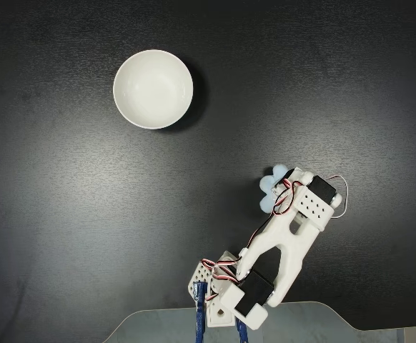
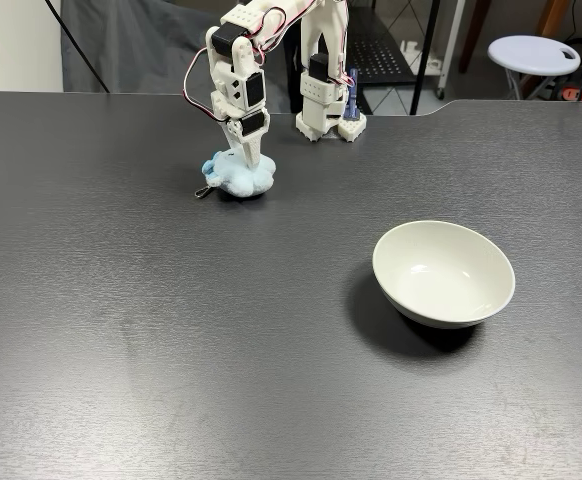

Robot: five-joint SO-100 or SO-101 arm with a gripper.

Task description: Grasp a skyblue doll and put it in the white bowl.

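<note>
One arm stands over the skyblue doll (image 2: pixel 238 176), its gripper (image 2: pixel 247 163) pressed down into the plush on the dark table (image 2: pixel 171 330) — whether the jaws have closed cannot be told. In a fixed view from above, the white bowl (image 1: pixel 153 88) lies well apart, up and to the left of the doll (image 1: pixel 276 187) — the direction of the coming carry.

Looks like a lab or office workspace, probably a robotics test corner. A wide dark-grey bench (image 2: pixel 121 330) carries a small white 3D-printed arm (image 2: pixel 239 80) with exposed servos and loose red and white wires, its base clamped at the bench's far edge. Behind the bench in a fixed view: a grey backdrop cloth (image 2: pixel 131 50) on a stand, black metal rack legs (image 2: pixel 431 45), a round white stool (image 2: pixel 534 52), hard floor. Background is cropped, so room type stays uncertain.
</note>
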